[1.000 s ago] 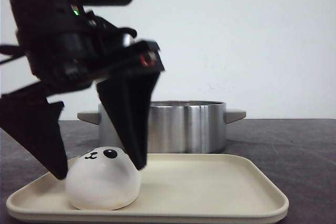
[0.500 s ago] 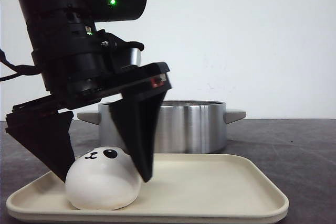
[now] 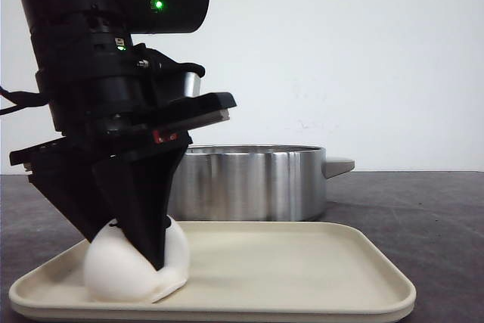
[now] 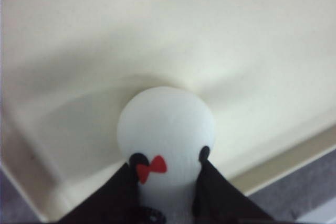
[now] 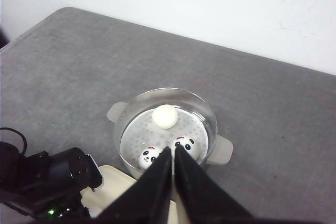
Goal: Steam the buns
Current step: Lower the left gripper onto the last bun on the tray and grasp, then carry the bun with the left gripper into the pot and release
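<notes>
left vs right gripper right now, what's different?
The left gripper is down at the cream tray, fingers clamped on a bun; the right gripper holds nothing and hangs high above the steel pot. The left's fingers sit apart around the bun, the right's nearly touch. Both have black fingers.

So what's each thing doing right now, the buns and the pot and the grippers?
Left gripper: shut on the tray bun.
Tray bun: on the tray, squeezed between the fingers.
Tray: flat on the table, holding one bun.
Pot: lid off, three buns inside.
Pot buns: sitting on the steamer rack.
Right gripper: shut, empty, high above the pot.
</notes>
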Motion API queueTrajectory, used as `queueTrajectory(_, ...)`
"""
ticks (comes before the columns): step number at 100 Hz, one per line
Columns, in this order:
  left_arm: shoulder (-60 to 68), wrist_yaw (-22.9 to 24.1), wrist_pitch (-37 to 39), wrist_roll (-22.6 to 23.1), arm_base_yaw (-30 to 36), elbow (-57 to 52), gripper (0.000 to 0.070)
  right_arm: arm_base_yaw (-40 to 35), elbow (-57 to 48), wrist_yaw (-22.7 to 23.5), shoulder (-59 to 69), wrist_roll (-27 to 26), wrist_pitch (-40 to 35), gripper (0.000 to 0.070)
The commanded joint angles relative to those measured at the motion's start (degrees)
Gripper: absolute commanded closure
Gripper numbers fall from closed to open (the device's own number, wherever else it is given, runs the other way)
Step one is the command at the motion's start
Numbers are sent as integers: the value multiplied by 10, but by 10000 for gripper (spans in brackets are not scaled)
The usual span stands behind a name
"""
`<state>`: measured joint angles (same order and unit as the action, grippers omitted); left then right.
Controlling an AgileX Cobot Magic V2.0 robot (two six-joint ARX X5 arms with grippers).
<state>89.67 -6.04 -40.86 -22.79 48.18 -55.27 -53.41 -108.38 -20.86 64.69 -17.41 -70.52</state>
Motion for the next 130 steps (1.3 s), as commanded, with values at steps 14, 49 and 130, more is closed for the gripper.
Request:
queueTrajectory(14, -52, -2, -16, 36, 6, -94, 692, -6, -10, -2, 4, -6, 7, 700)
queueTrajectory(49, -32, 9, -29, 97, -68, -298, 691, -6, -10, -6, 4, -2, 15, 700)
queueTrajectory(130, 176, 24, 34, 97, -182, -306, 318, -6, -10, -19, 4, -11, 9, 700)
